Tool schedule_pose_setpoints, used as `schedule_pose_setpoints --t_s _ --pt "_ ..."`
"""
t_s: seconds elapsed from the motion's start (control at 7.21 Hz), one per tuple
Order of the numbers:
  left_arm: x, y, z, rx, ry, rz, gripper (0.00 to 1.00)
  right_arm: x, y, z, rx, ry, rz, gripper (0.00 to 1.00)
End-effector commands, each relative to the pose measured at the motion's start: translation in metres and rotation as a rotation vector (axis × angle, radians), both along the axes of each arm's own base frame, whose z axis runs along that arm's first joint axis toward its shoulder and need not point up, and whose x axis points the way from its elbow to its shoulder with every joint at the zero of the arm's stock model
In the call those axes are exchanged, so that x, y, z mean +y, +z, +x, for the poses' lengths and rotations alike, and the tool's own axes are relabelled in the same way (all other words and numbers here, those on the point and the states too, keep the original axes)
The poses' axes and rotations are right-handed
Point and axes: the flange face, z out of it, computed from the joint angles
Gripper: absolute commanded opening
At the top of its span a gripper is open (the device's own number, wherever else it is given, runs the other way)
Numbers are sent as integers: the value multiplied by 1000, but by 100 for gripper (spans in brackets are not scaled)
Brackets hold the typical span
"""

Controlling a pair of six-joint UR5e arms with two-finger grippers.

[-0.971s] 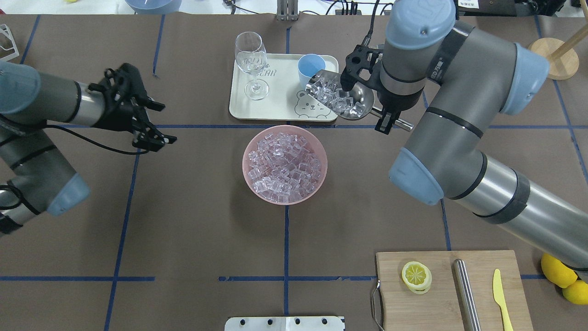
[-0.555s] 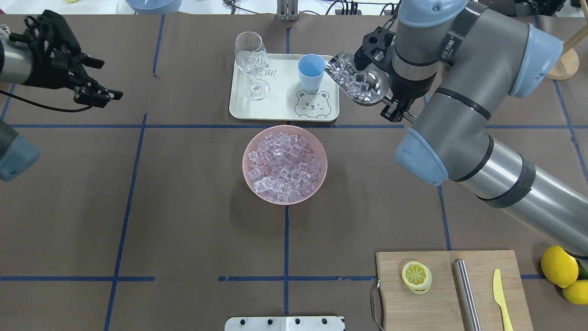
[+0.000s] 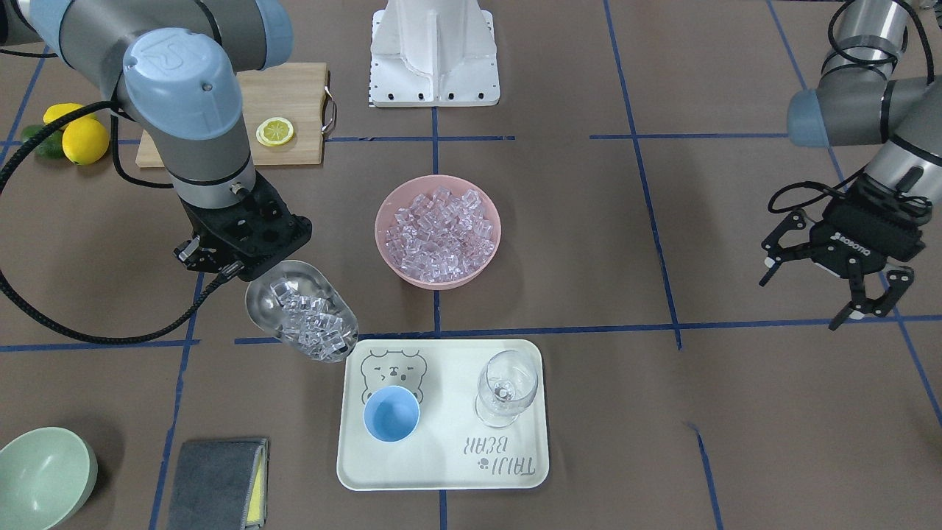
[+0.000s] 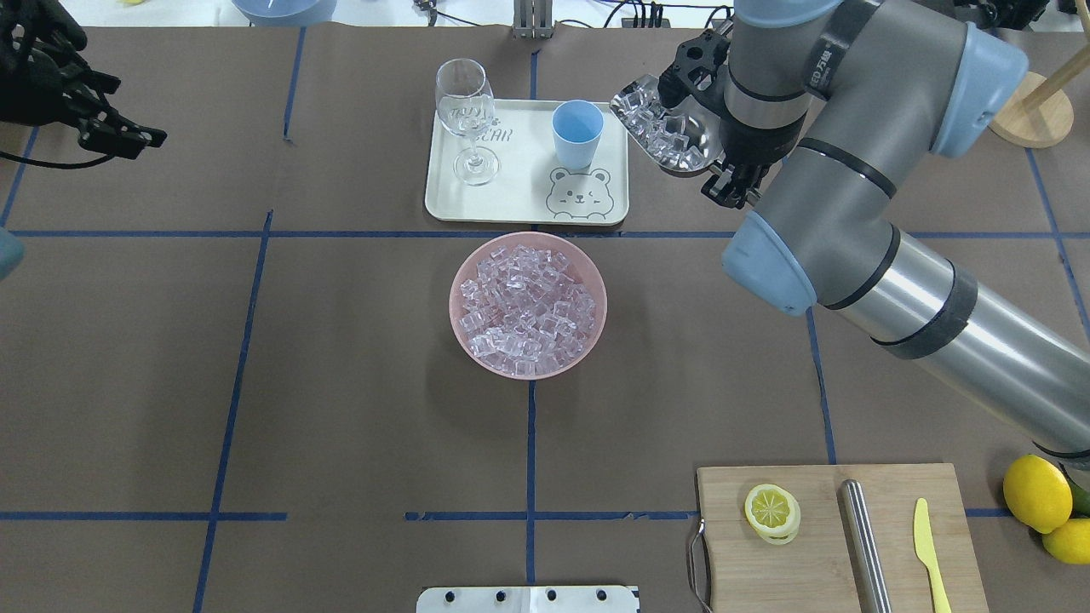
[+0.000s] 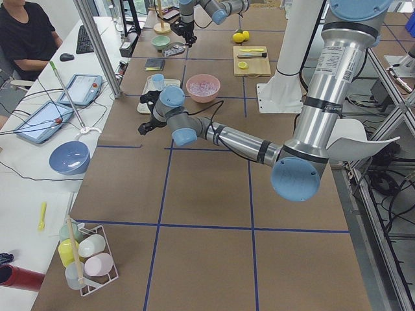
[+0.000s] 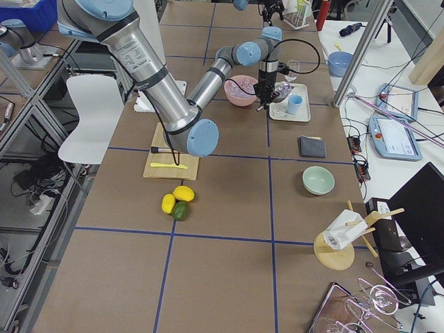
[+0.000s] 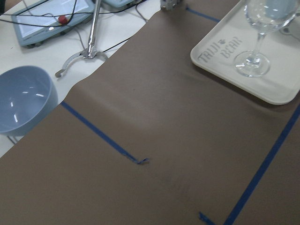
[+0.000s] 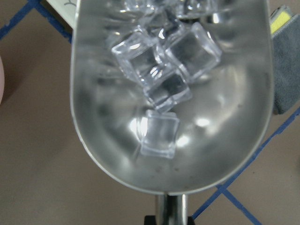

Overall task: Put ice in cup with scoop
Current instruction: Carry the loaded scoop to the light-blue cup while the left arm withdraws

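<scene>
Worktop [image 4: 341,383]: right gripper [image 4: 728,187] jaws clenching scoop [image 4: 681,145], mouth carrying ice [image 4: 651,128], aiming at cup [image 4: 576,134] just beside; left gripper [image 3: 806,298] jaws released, hanging well apart.

— Surface condition?
— Brown surface [image 7: 154,117], filling most of the view. Blue tape lines [image 7: 101,138]: one comes in from the left and ends mid-view, one crosses the lower right corner.
— Items on it?
— Cream tray [image 7: 281,86], upper right, lettered "TAIJI BEAR". A glass [image 7: 253,63] stands upright on it, top cut off by the edge.
— Beyond the brown?
— Blue bowl [image 7: 21,101] at left, on white. Tablet [image 7: 51,18] and metal rod [image 7: 93,28] near the top.
</scene>
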Motion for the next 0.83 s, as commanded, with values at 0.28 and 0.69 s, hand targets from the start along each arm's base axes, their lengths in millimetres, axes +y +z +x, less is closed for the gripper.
schedule_pose_setpoints --t_s 0.28,0.69 --pt "26 44 -64 -54 -82 -118 100 -8 -1 -23 -28 -38 -73 0" --pt "25 56 -79 -63 -103 -155 100 -44 -6 -43 13 -21 -107 0"
